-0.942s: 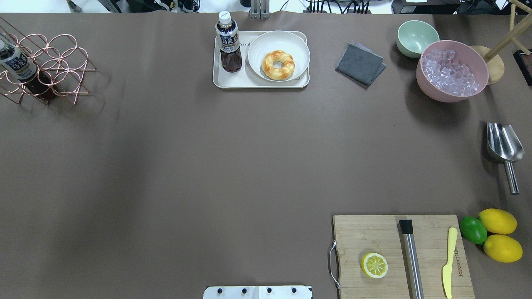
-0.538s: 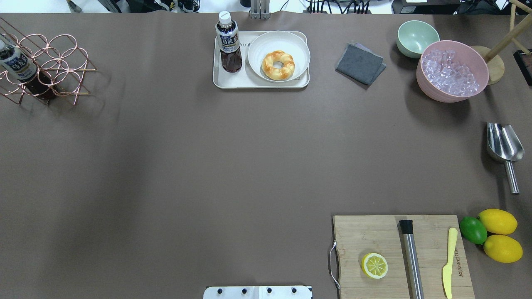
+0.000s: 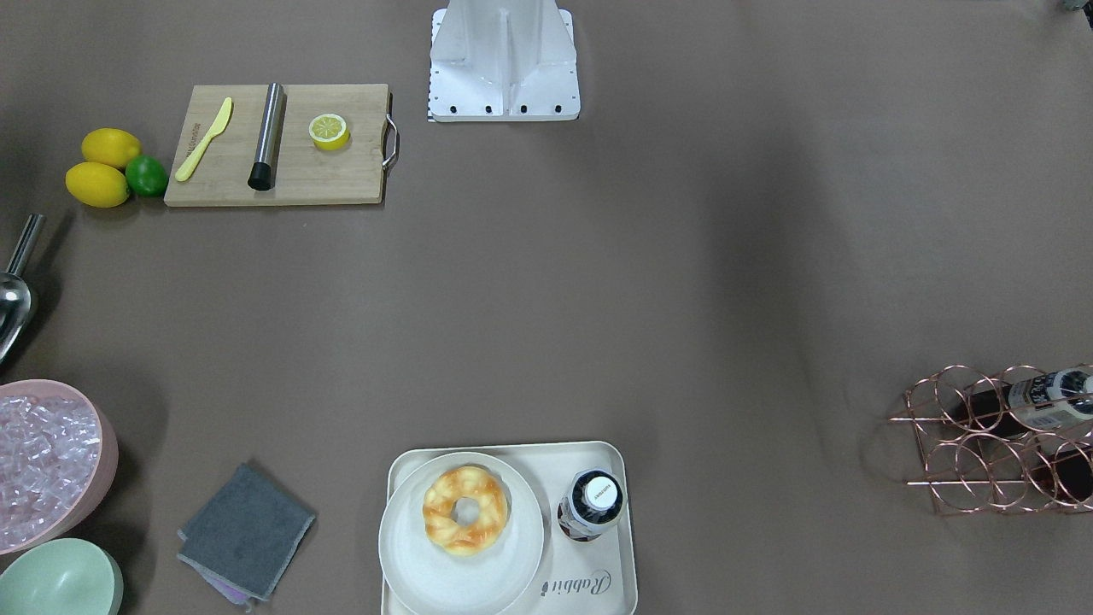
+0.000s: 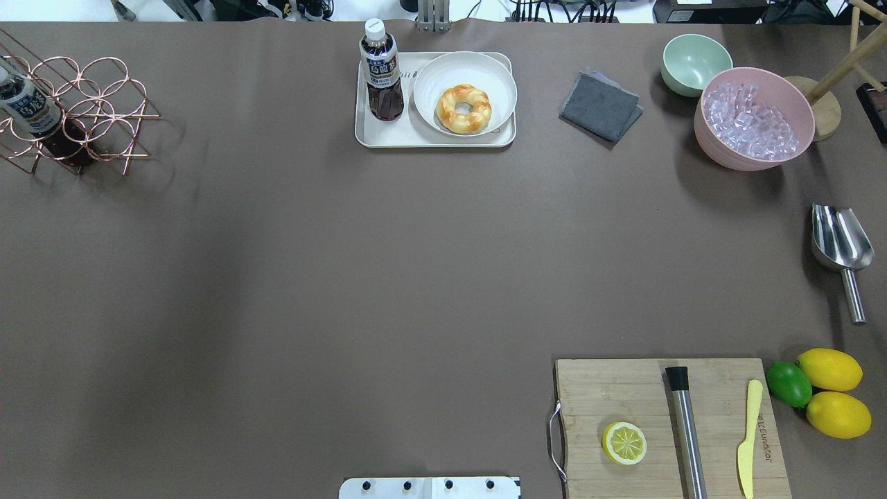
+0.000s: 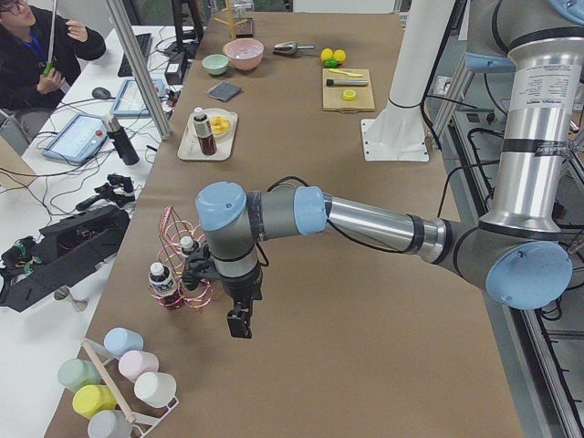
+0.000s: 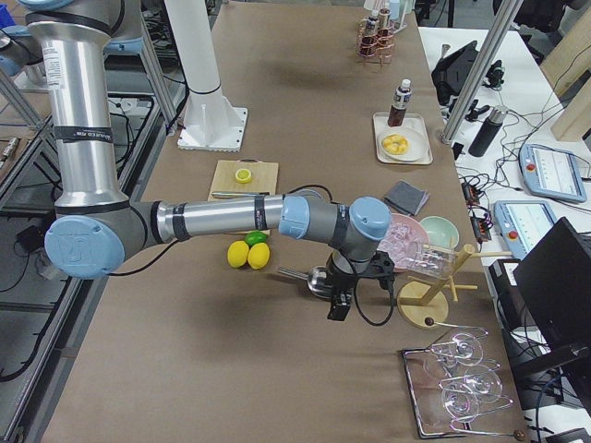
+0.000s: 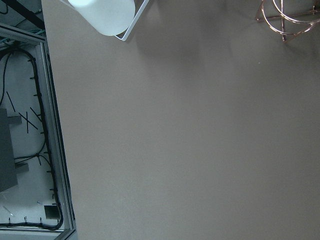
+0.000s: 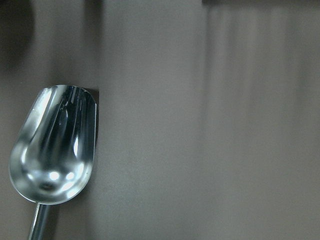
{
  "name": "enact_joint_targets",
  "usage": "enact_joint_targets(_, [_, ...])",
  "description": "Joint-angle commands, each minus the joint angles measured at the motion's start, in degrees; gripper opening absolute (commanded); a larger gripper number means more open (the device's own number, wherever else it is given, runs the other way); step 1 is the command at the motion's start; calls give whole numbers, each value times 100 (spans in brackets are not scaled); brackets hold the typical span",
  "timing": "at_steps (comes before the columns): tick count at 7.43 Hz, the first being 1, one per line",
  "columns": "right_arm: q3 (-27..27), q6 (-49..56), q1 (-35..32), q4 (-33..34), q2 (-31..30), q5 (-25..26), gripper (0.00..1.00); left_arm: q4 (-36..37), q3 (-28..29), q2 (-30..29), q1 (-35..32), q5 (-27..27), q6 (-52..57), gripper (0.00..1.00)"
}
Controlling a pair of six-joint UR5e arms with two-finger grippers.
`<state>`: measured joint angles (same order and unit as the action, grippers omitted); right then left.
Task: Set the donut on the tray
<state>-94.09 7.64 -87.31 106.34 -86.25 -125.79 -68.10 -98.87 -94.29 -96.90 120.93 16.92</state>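
Observation:
The donut (image 4: 463, 108) is golden-orange and twisted, and lies in a round white plate (image 4: 488, 73). The plate stands on the cream tray (image 4: 367, 135) at the table's far middle. From the front-facing view, the donut (image 3: 464, 510) sits on the plate (image 3: 410, 564), with "Rabbit" script on the tray (image 3: 512, 447). A dark drink bottle (image 4: 381, 69) stands on the tray beside the plate. My left gripper (image 5: 239, 324) shows only in the exterior left view, near the copper rack; I cannot tell its state. My right gripper (image 6: 337, 307) shows only in the exterior right view, above the metal scoop; I cannot tell its state.
A copper wire rack (image 4: 76, 111) with a bottle is at the far left. A grey cloth (image 4: 600, 105), a green bowl (image 4: 693, 62), a pink bowl of ice (image 4: 755, 118) and a metal scoop (image 4: 840, 242) are on the right. A cutting board (image 4: 624, 395) is near right.

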Motion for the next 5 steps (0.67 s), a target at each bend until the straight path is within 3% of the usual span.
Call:
enact_joint_targets(1, [127,0,-32,1,-23,-42,100,-19,8,199,-5,-43,48,98])
enact_joint_targets(5, [145,-17,-32,1,-32,-306,100,-63,-62,333,39,44,48,98])
